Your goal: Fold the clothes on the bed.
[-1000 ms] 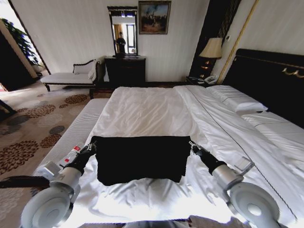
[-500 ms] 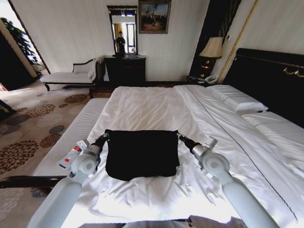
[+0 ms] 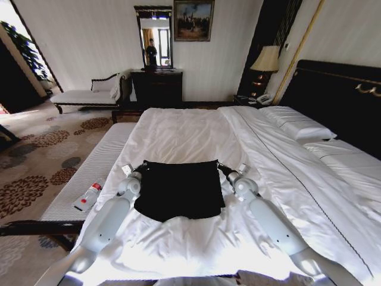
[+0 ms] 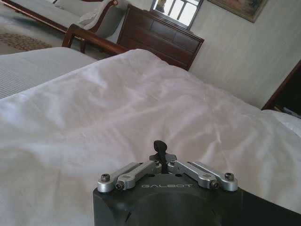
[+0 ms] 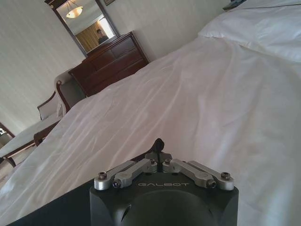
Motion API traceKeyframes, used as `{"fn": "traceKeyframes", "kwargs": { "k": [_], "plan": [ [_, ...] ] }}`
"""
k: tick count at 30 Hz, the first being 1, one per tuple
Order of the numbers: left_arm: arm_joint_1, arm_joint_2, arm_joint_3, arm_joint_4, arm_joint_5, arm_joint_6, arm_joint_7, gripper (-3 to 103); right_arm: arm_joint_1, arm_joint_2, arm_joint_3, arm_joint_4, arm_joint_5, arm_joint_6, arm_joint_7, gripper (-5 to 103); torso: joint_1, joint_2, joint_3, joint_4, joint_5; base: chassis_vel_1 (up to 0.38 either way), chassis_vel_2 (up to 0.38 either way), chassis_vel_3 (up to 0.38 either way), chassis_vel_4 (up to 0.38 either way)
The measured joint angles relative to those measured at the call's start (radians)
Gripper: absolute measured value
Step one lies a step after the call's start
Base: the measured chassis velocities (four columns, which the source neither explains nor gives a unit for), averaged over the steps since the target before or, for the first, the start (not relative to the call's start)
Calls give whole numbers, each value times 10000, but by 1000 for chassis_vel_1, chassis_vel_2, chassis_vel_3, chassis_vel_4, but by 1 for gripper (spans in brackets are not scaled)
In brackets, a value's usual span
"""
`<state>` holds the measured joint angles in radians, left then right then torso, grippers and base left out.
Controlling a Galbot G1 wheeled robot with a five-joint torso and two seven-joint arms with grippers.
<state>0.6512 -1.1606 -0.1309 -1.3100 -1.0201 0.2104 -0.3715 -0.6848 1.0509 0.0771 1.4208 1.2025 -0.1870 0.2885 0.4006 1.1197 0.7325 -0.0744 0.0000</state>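
The clothes [image 3: 178, 190], a black T-shirt, lie doubled over on the white duvet of the bed [image 3: 178, 134], near its foot. My left gripper [image 3: 141, 167] is shut on the shirt's far left corner. My right gripper [image 3: 221, 168] is shut on the far right corner. Both arms reach well forward over the bed. In the left wrist view the left gripper [image 4: 160, 147] has its fingers pressed together, with white duvet beyond it. The right gripper [image 5: 159, 143] looks the same, with black cloth [image 5: 47, 212] beside it. No lettering shows on the shirt.
A white-cushioned bench [image 3: 95, 167] runs along the bed's left side with a small bottle [image 3: 89, 195] on it. Pillows [image 3: 297, 125] and a dark headboard [image 3: 339, 101] are on the right. A dresser [image 3: 156, 88] and a chaise [image 3: 89, 95] stand by the far wall.
Both arms have stretched forward, carrying the shirt's held edge farther up the bed. The grippers have come closer together and the shirt looks narrower.
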Motion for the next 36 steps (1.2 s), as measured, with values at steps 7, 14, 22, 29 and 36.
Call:
{"fn": "traceKeyframes", "kwargs": {
  "k": [7, 14, 22, 29, 36],
  "plan": [
    [-695, -791, 191, 1561, 482, -211, 353, 0, 604, 724, -250, -1451, -506, 419, -333, 0, -1, 1, 0, 5, 1, 0, 0, 0, 0],
    [-1088, -1601, -33, 2505, 847, -404, 561, 0, 737, 1067, -208, -2327, -711, 916, -854, 0, 0, 0, 0, -2, 0, 0, 0, 0, 0],
    [-132, -1265, -191, 2069, 1413, -974, 1313, 0, -87, 1105, -29, -2514, -2498, 2403, -1778, 0, -2, 3, -2, 3, -3, 0, 0, 0, 0],
    [719, -1141, -347, 1310, 1751, -1497, 1681, 0, -1212, 1407, 482, -2242, -3668, 3363, -2098, 0, -2, 3, -3, 1, -1, 0, 0, 0, 0],
    [1983, -688, -594, 112, 2337, -2142, 1966, 0, -2439, 1412, 1096, -1206, -4605, 3723, -2295, 0, -4, 3, -3, 2, -2, 0, 0, 0, 0]
  ]
}}
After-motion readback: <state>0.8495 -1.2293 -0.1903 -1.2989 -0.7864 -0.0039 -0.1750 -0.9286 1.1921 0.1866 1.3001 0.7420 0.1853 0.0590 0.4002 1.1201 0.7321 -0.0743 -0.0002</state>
